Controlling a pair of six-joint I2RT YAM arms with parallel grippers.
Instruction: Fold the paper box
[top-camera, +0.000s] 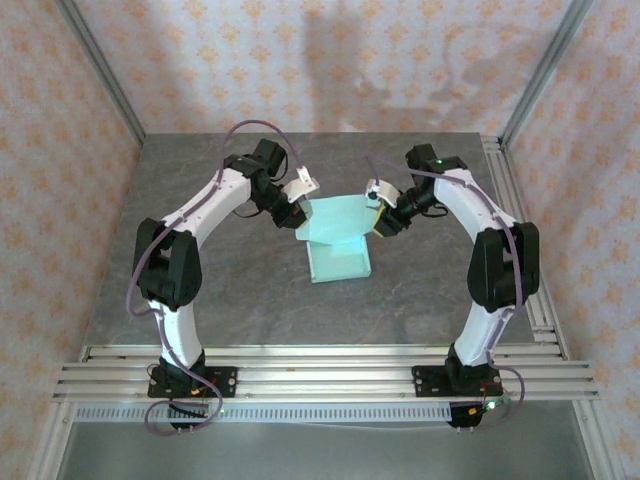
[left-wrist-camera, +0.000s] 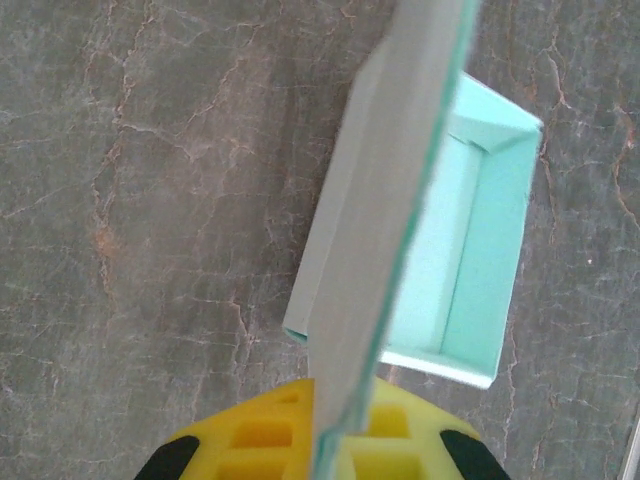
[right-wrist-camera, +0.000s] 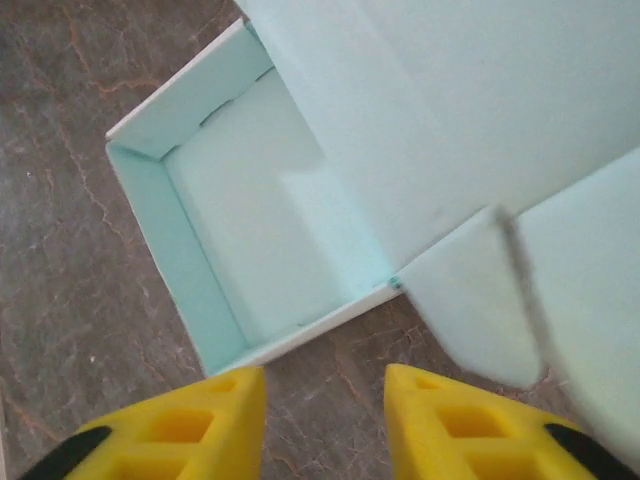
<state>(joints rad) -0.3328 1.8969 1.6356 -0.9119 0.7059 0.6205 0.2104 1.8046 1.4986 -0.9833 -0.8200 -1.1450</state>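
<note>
The box (top-camera: 338, 262) was set on the table (top-camera: 240, 300), its raised lid (left-wrist-camera: 400, 180) pinched between the closed left gripper's (left-wrist-camera: 338, 430) jaws. The right gripper (right-wrist-camera: 325, 405) was seen open beside it, gripping nothing.

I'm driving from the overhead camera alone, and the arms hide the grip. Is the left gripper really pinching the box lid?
Observer: Yes. The left gripper is shut on the edge of the lid, with the card edge-on between its yellow fingers.
Operator: And the right one?
Observer: The right gripper is open and holds nothing; bare table shows between its tips.
Operator: Any flaps loose?
Observer: A rounded tab sticks out past the corner of the box, untucked.
</note>
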